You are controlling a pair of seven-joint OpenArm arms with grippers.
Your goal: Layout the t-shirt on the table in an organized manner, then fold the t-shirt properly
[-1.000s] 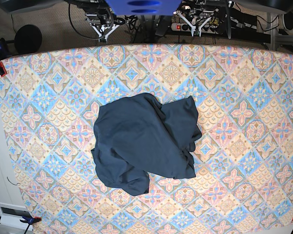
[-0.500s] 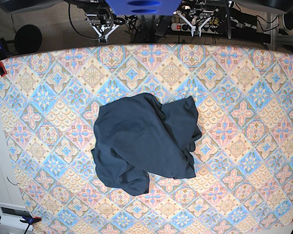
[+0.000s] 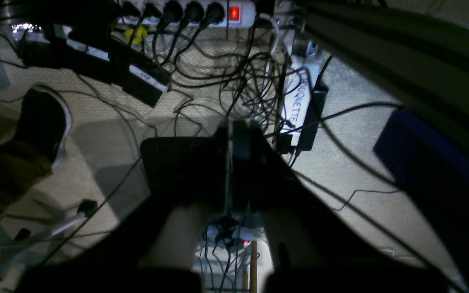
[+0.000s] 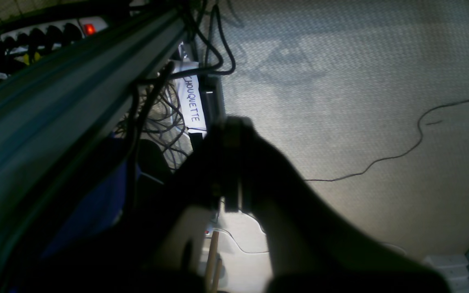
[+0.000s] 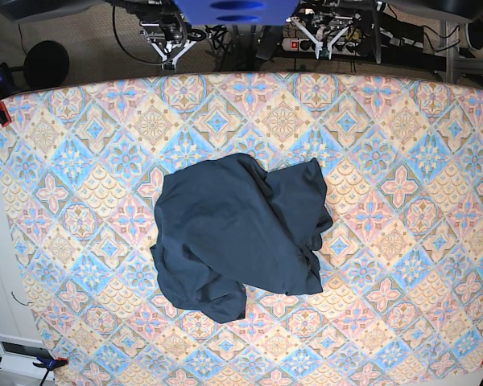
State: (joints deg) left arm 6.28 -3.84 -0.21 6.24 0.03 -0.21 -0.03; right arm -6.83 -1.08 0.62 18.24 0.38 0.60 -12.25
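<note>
- the t-shirt (image 5: 225, 225) lies bunched in the middle of the table (image 5: 402, 201), layers folded over each other, one crumpled part poking out toward the bottom of the base view and another at its right side.
- both pairs of jaws are together with no cloth between them: the left jaws (image 3: 230, 130) and the right jaws (image 4: 234, 126) point down over the floor in the wrist views, well apart from the shirt.
- the step in hand, as i judge it, is opening the shirt out flat; folding comes after, and none of it looks properly done.
- first work out which edge is a hem, a sleeve or the collar; from here i can't tell for sure, so a small lift of the top layer would help.
- open the jaws before coming down, then pinch only the upper layer at a loose corner, or the whole bundle will likely drag along.
- take two corners of the same edge, one per arm, raise them evenly and draw them apart gently until the cloth hangs straight.
- lay it down slowly, far edge first, so it doesn't roll under itself.
- smooth the sleeves outward before any fold; creases left now would probably make the finished edges crooked.
</note>
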